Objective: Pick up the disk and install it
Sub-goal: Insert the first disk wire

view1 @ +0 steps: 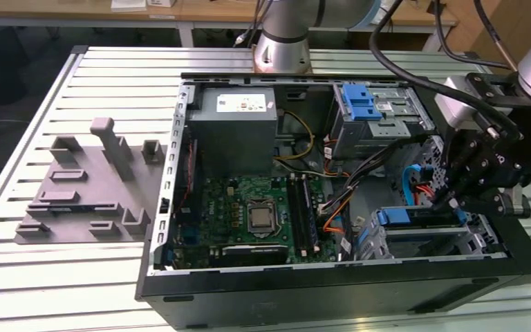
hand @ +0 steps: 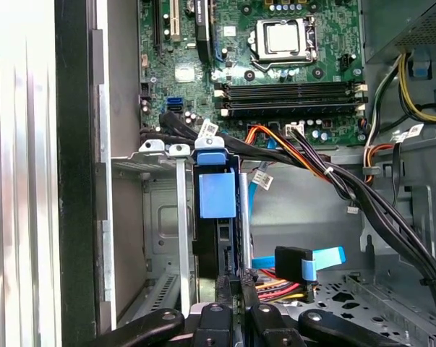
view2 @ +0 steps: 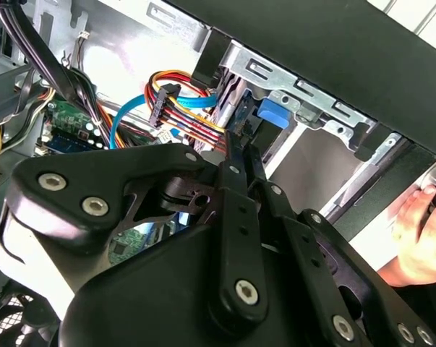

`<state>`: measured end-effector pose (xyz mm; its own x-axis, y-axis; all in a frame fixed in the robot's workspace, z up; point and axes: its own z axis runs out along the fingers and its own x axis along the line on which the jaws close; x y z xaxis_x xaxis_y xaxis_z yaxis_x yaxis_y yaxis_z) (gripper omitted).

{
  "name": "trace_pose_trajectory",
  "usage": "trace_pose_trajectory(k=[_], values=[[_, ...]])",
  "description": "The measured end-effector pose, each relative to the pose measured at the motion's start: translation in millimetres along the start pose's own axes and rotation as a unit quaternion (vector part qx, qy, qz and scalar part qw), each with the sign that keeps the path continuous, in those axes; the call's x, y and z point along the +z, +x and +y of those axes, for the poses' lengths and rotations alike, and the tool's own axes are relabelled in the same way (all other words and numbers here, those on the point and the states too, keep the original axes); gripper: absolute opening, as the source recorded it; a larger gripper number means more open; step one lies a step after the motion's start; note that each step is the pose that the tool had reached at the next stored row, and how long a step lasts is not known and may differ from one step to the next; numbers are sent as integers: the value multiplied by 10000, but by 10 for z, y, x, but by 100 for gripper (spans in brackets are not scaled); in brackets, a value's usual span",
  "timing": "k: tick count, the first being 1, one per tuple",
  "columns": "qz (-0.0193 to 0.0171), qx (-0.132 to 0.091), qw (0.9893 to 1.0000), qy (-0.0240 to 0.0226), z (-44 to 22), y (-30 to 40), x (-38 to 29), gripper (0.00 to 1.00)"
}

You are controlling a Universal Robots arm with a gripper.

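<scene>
Blue-framed disk (hand: 216,217), one, stands in bay below gripper (hand: 232,293)

Disk (hand: 216,199) seemingly edgewise in drive cage (hand: 154,217), tool (hand: 231,293) above.

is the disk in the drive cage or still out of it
In. The disk stands on edge inside the drive cage, with the gripper at its end.
</scene>
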<state>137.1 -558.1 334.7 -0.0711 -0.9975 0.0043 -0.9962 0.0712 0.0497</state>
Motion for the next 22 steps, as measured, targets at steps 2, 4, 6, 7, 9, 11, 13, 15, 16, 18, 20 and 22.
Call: trace_pose_trajectory(k=[2,4,6,7,9,11,13,15,16,18,20,22], values=[[-2,6,10000,-1,-1,6,0,16],[-8,11,10000,-4,-1,12,0,16],[-11,15,10000,-5,-2,12,0,16],[-12,16,10000,-5,-1,12,1,16],[-14,17,10000,-7,-2,13,4,16],[-15,17,10000,-9,-2,13,8,16],[-15,17,10000,-11,-2,13,12,16],[-17,17,10000,-13,-2,13,17,16],[-18,18,10000,-14,-3,13,19,16],[-18,18,10000,-18,-3,13,25,16],[-19,19,10000,-23,-4,13,34,16],[-20,21,10000,-27,-4,13,47,16]])
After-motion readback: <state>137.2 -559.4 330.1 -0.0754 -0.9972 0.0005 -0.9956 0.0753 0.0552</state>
